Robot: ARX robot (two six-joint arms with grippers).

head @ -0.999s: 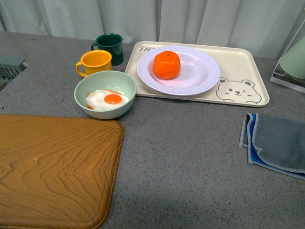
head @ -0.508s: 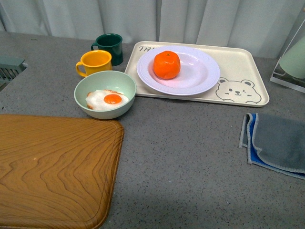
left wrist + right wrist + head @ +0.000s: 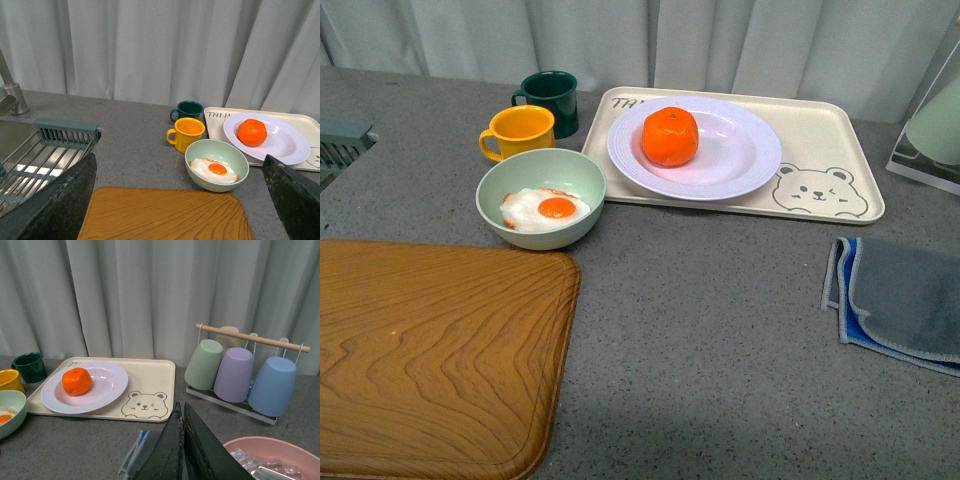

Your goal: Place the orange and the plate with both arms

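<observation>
The orange sits loose on the left half of the plate, and the plate rests on the cream bear tray at the far side of the counter. Neither arm appears in the front view.

Risks, as I judge them: the fruit is round and unrestrained, so any tilt of the plate during a lift could roll it off the rim. If one arm takes the orange while the other takes the plate, they converge on the same small spot and could collide. The plate's glossy, shallow rim lies flat on the tray, leaving little to pinch; a poor grip could drag the tray along. The green bowl with the fried egg stands just left of the tray, near enough to be knocked, as are the yellow mug and dark green mug.

The left jaws stand wide apart with nothing between them; the right jaws are pressed together, holding nothing.

Count: one orange, one plate, one tray, two bowls, one egg, two mugs, one wooden board, one grey cloth, and three inverted cups on a rack.
</observation>
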